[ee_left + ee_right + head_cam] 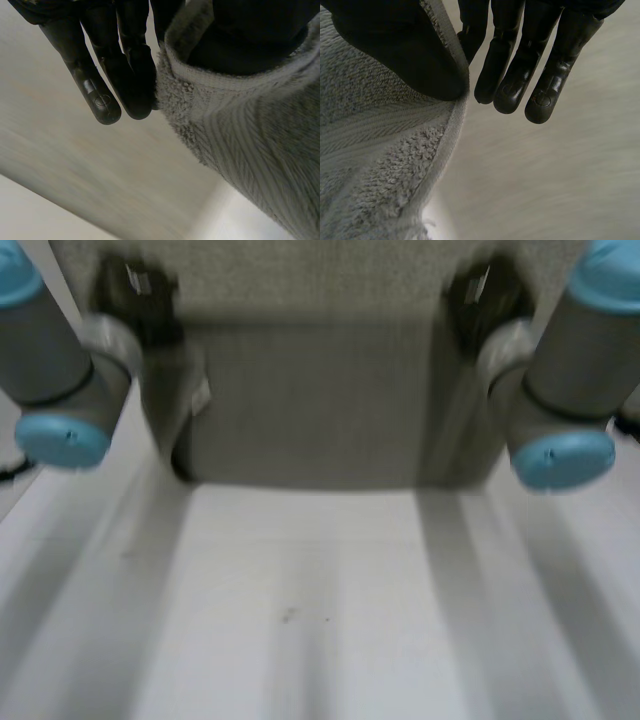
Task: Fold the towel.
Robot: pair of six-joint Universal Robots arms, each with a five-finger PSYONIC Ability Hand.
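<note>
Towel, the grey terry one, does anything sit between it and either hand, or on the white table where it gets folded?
Nothing visible does. The left hand and right hand each pinch a corner of the grey terry towel directly, and the white table in front of it shows just faint specks.

The head camera looks steeply down from behind and between the two arms, close to the grey towel [320, 410], which is held up above the white table [300, 620]. Each wrist camera sits very near the towel and faces along its own palm: the left hand [125, 60] is beside the towel's hemmed edge, and so is the right hand [530, 55]. All three views share the towel; the wrist views take in opposite ends of it.
</note>
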